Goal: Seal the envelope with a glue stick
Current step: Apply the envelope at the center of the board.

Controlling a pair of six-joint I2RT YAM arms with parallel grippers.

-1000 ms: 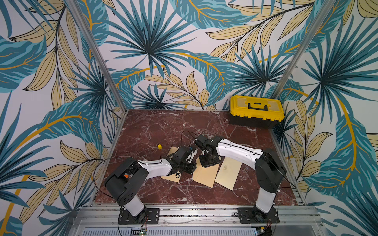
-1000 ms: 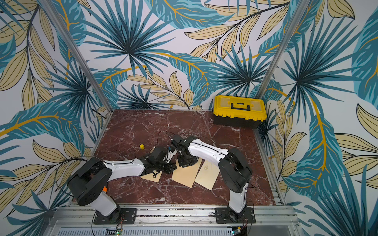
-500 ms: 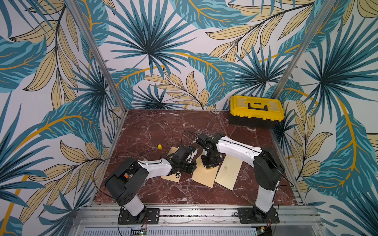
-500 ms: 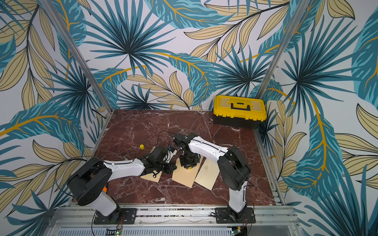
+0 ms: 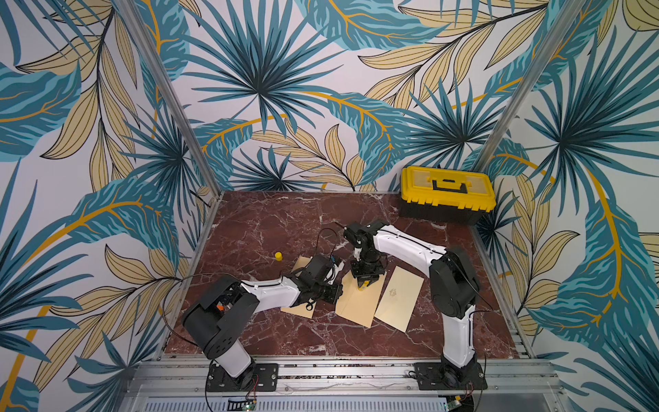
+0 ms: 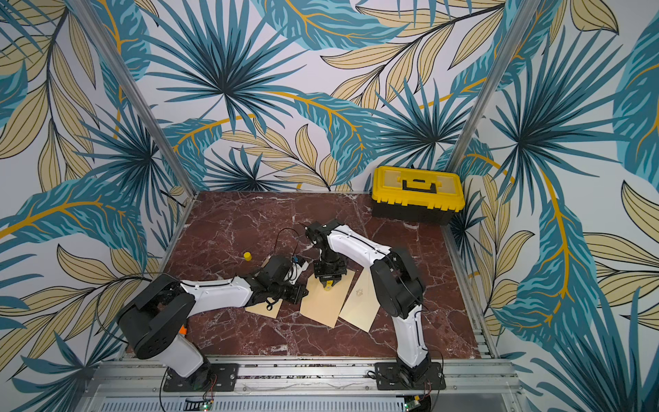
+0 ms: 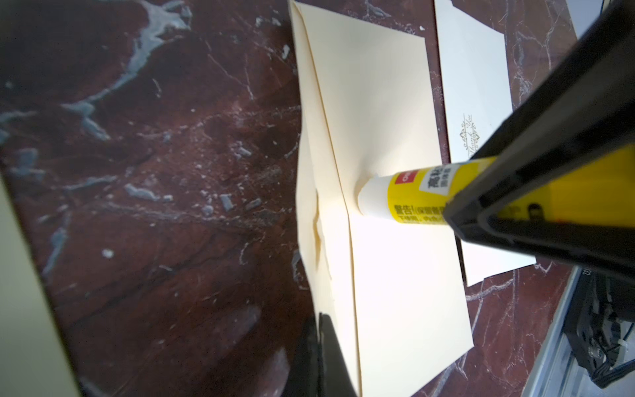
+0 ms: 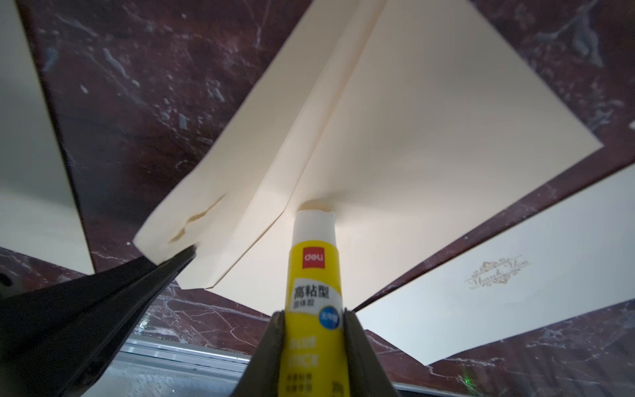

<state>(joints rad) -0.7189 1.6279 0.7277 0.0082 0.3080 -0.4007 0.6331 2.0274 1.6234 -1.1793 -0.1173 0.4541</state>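
The cream envelope (image 5: pixel 356 306) (image 6: pixel 321 306) lies mid-table between two other paper pieces. My right gripper (image 5: pixel 363 281) (image 6: pixel 328 280) (image 8: pixel 314 319) points down, shut on the yellow glue stick (image 8: pixel 314 275) (image 7: pixel 412 197) (image 5: pixel 363 287). The stick is uncapped and its white tip presses on the envelope (image 8: pixel 429 137) next to the flap fold. My left gripper (image 5: pixel 337 294) (image 6: pixel 303 292) (image 7: pixel 319 319) is shut on the corner of the envelope's flap (image 8: pixel 206 206), which is wrinkled there. The left fingers (image 8: pixel 165 275) show in the right wrist view.
A small yellow cap (image 5: pixel 278 255) (image 6: pixel 247 255) stands on the marble behind the left arm. A card printed "Thank You" (image 5: pixel 399 303) (image 8: pixel 498 275) lies right of the envelope, another cream sheet (image 5: pixel 299 308) under the left arm. A yellow toolbox (image 5: pixel 447 191) sits at the back right.
My right gripper has swung more upright and shifted slightly along the envelope with the glue stick in it. The left arm has stayed in place.
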